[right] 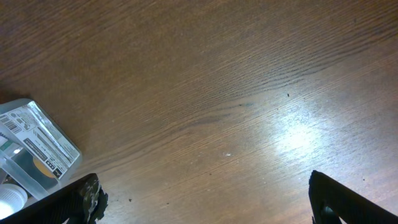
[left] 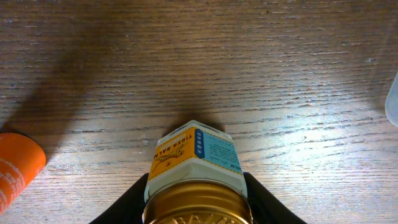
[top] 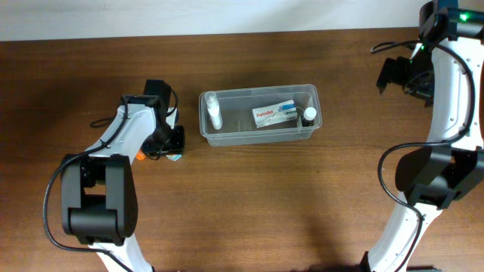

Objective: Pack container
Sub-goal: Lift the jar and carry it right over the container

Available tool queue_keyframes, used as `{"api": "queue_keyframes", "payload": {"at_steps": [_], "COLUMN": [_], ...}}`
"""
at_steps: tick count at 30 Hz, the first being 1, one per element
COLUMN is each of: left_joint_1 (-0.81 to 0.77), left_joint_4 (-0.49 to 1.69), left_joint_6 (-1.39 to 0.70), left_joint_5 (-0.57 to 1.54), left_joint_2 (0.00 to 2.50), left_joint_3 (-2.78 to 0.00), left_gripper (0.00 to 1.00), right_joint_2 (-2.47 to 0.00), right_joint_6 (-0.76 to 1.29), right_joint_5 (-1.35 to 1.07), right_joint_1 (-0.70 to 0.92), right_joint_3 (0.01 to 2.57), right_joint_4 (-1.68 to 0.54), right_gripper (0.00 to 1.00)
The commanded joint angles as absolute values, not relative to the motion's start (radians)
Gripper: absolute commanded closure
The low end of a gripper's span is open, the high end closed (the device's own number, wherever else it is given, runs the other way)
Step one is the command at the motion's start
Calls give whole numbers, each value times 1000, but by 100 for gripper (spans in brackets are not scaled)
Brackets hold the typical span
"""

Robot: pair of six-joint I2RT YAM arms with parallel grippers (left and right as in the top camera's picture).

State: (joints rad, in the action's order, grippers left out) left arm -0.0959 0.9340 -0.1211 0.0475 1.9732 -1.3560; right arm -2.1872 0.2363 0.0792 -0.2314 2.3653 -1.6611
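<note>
The left arm covers most of the left gripper (left: 196, 177) from overhead; only a sliver of orange and a bit of teal peek out beside it. The left wrist view cuts the jar (left: 198, 171) off at the bottom edge, its gold lid half shown; the orange object (left: 17, 169) at the left is cropped too, its kind unclear. In the right wrist view a clear labelled item (right: 38, 148) runs off the left edge; what it is cannot be told. The left gripper pinches the jar, a dark finger pressed to each side. The right gripper (right: 204, 186) is spread wide over bare surface (top: 302, 196), holding and touching nothing. The container (top: 227, 136) sits mid-surface, just to the right of the left gripper; inside lie a white bottle (top: 214, 111), a box (top: 274, 115) and a white-capped bottle (top: 309, 115).
</note>
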Motion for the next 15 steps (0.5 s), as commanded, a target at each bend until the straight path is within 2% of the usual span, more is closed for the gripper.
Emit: {"api": "queue_keyframes", "payload": {"at_steps": [1, 8, 15], "left_joint_1": [-94, -94, -94], "left_joint_4": [937, 965, 1075], "left_joint_6": [-123, -123, -123], "left_joint_5": [44, 45, 44], "left_joint_2": [1978, 1978, 1978], "left_joint_3": [-1374, -1428, -1624], "left_gripper": [64, 64, 64], "right_joint_2": [-2184, -2184, -2184], "right_joint_6": [244, 244, 244], "right_joint_5": [91, 91, 91], "right_joint_1": [-237, -237, -237], "right_joint_3": [2366, 2366, 2366], "right_joint_4": [-1661, -1661, -1661], "right_gripper": [2, 2, 2]}}
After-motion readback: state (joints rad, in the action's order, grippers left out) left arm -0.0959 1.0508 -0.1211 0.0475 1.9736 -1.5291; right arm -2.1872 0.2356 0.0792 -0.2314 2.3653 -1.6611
